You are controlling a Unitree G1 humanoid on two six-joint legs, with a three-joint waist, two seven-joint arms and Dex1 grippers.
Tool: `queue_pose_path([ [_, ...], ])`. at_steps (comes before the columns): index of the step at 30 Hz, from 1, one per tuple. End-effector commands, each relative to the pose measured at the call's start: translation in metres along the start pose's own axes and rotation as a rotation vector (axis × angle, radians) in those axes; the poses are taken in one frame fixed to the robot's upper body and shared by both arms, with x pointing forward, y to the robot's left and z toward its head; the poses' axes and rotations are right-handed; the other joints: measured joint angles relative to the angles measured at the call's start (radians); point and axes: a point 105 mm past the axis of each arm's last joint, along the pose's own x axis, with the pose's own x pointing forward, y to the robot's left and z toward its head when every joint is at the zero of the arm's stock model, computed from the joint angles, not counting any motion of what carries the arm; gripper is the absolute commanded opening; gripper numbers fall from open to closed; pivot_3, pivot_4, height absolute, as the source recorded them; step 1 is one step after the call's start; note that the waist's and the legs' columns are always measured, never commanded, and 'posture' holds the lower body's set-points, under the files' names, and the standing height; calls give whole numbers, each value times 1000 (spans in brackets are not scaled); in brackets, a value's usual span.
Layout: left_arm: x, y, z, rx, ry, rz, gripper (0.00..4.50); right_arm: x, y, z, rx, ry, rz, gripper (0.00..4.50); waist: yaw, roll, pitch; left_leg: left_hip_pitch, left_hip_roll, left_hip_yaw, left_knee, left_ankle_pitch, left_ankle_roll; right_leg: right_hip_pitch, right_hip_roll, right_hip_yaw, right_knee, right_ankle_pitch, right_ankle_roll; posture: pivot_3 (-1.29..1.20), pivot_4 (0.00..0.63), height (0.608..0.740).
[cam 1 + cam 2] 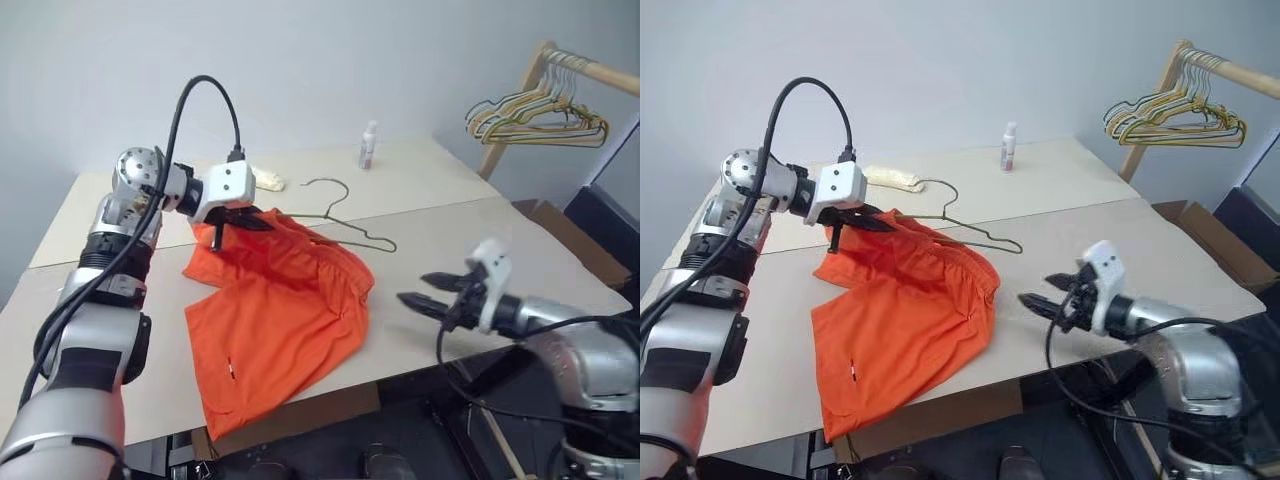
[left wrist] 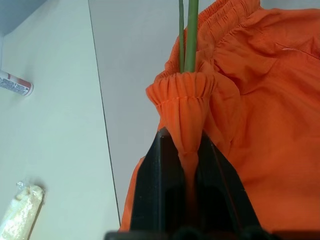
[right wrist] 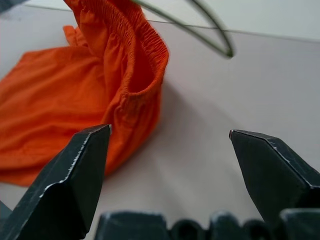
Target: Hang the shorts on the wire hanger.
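Left eye view: the left hand (image 1: pixel 232 218) pinched the shorts' (image 1: pixel 280 310) waistband, lifting it near the desk's (image 1: pixel 450 240) middle seam, seemingly to keep it on the hanger (image 1: pixel 345 225) threaded there. Near the front edge, the right hand (image 1: pixel 432 290) hovered spread, holding nothing.

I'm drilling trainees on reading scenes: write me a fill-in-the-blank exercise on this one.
1. The left gripper is shut on the ____ of the orange shorts.
2. The right gripper holds nothing; its jaws stand ____.
3. The wire hanger has one end inside the shorts; its hook points toward the ____ edge of the table.
4. More hangers hang on a ____ rail.

Missing words: waistband; open; far; wooden
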Motion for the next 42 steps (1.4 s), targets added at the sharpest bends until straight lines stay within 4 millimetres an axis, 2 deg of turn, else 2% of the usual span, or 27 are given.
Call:
queue_pose_path([
  [1,-11,6,6,33,-16,35,0,21,13,-11,15,20,-2,4389,-2,0,0,0,0,0,0,0,0,0,0,0,1,0,0,-21,0,740],
  [4,-11,4,5,33,-11,31,0,39,18,-16,31,-4,-26,4389,-2,0,0,-1,-1,0,0,0,-1,-1,0,0,2,0,0,-9,0,740],
  [6,-11,4,4,30,-8,36,0,47,18,-16,47,-17,-43,4389,-2,0,0,-2,-3,0,0,4,-7,-2,0,0,1,0,0,1,0,740],
  [10,-11,3,4,23,-14,46,0,54,12,-11,78,-50,-82,4389,-1,0,0,-2,-3,0,0,4,-6,-2,-1,0,1,0,0,5,0,740],
  [12,-11,3,3,18,-17,51,0,56,18,-12,91,-40,-37,4389,1,0,0,-2,-3,-1,0,4,-6,-2,-1,0,1,0,0,3,0,740],
  [13,-12,2,3,16,-19,54,0,56,19,-11,88,-48,-38,4221,1,0,0,-2,-3,-1,0,4,-6,-2,-1,0,1,0,0,4,0,740],
  [15,-12,0,2,8,-25,56,0,59,19,-9,135,-65,-47,3813,-1,0,0,-2,-3,-1,0,4,-7,-2,0,0,1,0,0,4,0,740],
  [17,-13,-2,1,-3,-36,59,0,62,22,-12,112,-51,-43,3223,-2,0,0,-2,-3,-1,-1,4,-7,-2,0,-1,1,0,0,2,0,740],
  [18,-13,-2,0,-12,-41,63,0,63,24,-13,97,-48,-42,2770,-4,0,0,-2,-3,-1,-1,4,-6,-2,0,0,2,0,0,2,0,740],
  [26,-19,-9,-9,-13,-30,57,0,67,21,-16,90,-61,-61,42,-4,0,0,-2,-3,-1,-1,4,-7,-2,0,0,2,0,0,15,0,740],
  [30,-25,-15,0,55,-110,39,0,59,10,-15,89,-54,-72,42,-3,0,0,-2,-3,-1,0,4,-7,-2,0,0,1,0,0,20,0,740],
  [36,-41,-21,7,84,-177,-3,0,31,-2,2,89,-92,14,42,0,0,0,-2,-3,-1,0,3,-6,-2,0,0,1,0,0,21,0,740],
  [42,-54,-22,1,84,-135,-11,0,10,-10,7,-3,-52,64,42,-1,0,0,-1,-2,-1,0,0,0,-1,0,0,1,0,1,18,0,740],
])
